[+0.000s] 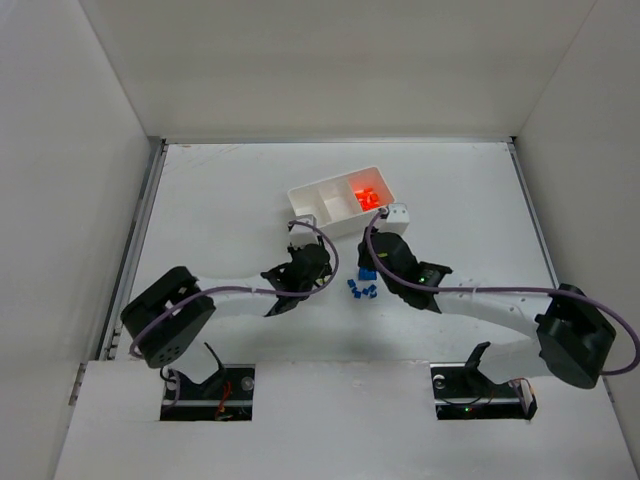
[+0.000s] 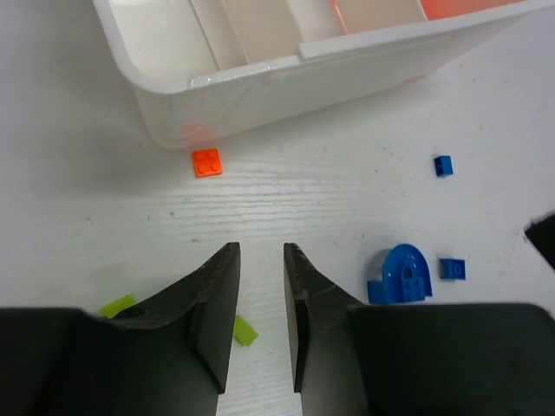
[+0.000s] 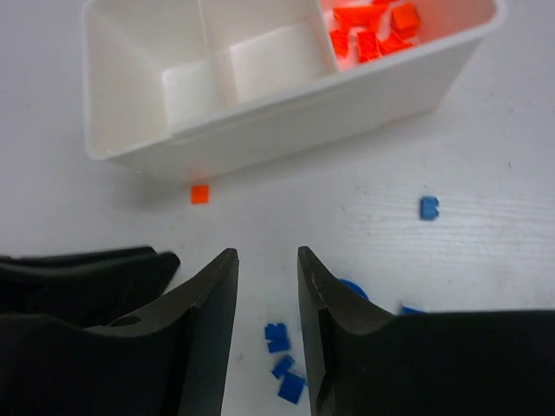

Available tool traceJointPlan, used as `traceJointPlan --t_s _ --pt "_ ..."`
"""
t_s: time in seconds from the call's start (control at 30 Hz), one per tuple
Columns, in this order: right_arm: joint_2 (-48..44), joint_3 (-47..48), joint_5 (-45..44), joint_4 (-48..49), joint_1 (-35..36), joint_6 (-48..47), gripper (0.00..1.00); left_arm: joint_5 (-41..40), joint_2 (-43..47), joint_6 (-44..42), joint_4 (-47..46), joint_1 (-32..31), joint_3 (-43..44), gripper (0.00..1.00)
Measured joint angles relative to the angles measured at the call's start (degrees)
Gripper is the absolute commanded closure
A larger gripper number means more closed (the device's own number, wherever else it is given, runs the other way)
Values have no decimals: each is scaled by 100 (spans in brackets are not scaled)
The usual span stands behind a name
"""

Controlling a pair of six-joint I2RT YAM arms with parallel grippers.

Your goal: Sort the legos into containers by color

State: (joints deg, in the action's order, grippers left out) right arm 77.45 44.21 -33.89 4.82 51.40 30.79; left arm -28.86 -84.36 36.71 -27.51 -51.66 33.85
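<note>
The white tray point(image 1: 325, 199) has three compartments; its right one holds several orange legos point(image 3: 373, 30), the other two look bare. One orange brick point(image 2: 206, 162) lies on the table just in front of the tray's wall. My left gripper point(image 2: 260, 260) hovers short of it, open by a narrow gap with nothing between the fingers. A yellow-green piece point(image 2: 244, 330) lies under its left finger. My right gripper point(image 3: 266, 257) stands open over small blue bricks point(image 3: 277, 338) lying on the table. A blue arch piece point(image 2: 403, 273) lies beside them.
Single blue bricks point(image 2: 443, 165) point(image 3: 428, 208) lie apart toward the tray. Another yellow-green piece point(image 2: 116, 305) shows at the left finger's edge. The two grippers are close together in front of the tray point(image 3: 260, 130). White walls enclose the table point(image 1: 470, 200).
</note>
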Motion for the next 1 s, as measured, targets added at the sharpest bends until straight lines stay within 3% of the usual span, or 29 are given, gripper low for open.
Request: traceJointPlan --t_s 0.37,0.6,1.0 --pt "-1097 -1224 295 22 -413 212 59 -922 -1491 160 476 -17 1045 71" --pt "-1464 -1628 584 210 -855 317 59 -1375 -1847 197 673 -46 1390 69" --pt "-1519 -1707 804 341 -907 356 58 -1661 -2177 195 774 -22 1582 70"
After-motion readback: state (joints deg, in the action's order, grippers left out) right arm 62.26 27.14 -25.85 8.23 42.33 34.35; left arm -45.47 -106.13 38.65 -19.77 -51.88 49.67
